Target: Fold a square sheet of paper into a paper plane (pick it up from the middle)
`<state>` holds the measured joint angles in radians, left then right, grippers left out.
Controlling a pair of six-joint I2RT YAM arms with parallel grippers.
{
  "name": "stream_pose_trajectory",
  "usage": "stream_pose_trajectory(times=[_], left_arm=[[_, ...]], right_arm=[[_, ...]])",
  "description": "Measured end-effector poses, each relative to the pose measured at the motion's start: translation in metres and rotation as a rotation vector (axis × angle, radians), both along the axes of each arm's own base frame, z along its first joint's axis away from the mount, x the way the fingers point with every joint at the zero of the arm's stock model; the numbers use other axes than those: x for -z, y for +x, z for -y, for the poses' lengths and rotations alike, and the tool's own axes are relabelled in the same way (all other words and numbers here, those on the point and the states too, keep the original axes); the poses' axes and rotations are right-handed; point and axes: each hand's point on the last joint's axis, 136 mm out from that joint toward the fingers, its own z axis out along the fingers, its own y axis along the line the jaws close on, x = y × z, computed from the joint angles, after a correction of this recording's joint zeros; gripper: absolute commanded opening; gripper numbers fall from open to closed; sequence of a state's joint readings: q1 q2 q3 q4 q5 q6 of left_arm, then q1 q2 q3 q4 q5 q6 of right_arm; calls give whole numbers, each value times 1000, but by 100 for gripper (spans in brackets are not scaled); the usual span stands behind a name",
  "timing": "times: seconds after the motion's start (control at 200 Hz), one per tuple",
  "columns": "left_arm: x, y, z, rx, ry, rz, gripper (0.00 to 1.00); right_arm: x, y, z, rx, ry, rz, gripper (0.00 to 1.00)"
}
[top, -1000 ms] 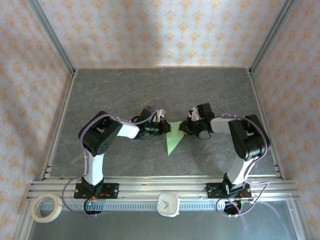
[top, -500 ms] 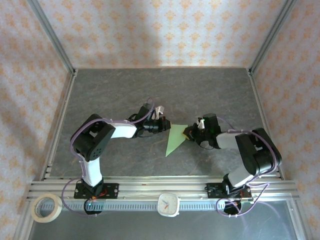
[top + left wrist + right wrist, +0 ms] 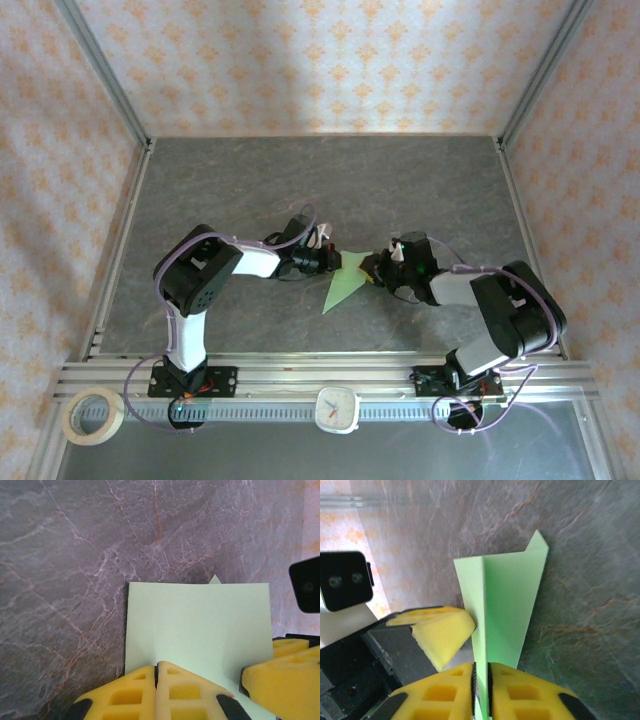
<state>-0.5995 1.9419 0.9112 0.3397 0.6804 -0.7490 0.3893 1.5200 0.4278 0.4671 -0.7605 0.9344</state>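
Left gripper (image 3: 332, 260) first: your left wrist view has its yellow pads (image 3: 130, 697) pressed flat together over the near edge of the paper plane (image 3: 200, 625), so that hand is clamped on the paper. Over the last second its arm swung out and came back in, and the grip has opened and closed again. Centre: the plane sits between the two hands over the grey table (image 3: 250, 180), pale green, wide end held, point aimed at the near-left. The point has crept left and nearer than it was, and the outline reads slimmer than half a second ago, when it showed as a broad triangle. You cannot tell whether the paper touches the table. The right wrist view shows a centre crease with one flap standing up from it. Right gripper (image 3: 481, 685): its pads sit close on either side of the rear edge with a thin slit between them, so you cannot tell if they pinch or have just eased off. That arm has stretched out, elbow lower and further right. Judgement: the halves are being closed along the crease, so the fold looks late-stage. If the right hand is letting go, the left alone carries the paper, so watch for the crease springing open
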Motion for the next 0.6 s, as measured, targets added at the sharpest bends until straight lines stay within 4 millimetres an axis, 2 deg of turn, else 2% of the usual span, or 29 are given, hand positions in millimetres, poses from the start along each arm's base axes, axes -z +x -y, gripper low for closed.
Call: stream_pose_trajectory(times=[0.12, 0.26, 0.601], left_arm=[[0, 0, 0, 6, 3, 8, 0], [0, 0, 0, 7, 3, 10, 0], [0, 0, 0, 9, 7, 15, 0]], right_arm=[[1, 3, -2, -39, 7, 4, 21], [5, 7, 0, -58, 13, -8, 16], [9, 4, 2, -116, -9, -18, 14]])
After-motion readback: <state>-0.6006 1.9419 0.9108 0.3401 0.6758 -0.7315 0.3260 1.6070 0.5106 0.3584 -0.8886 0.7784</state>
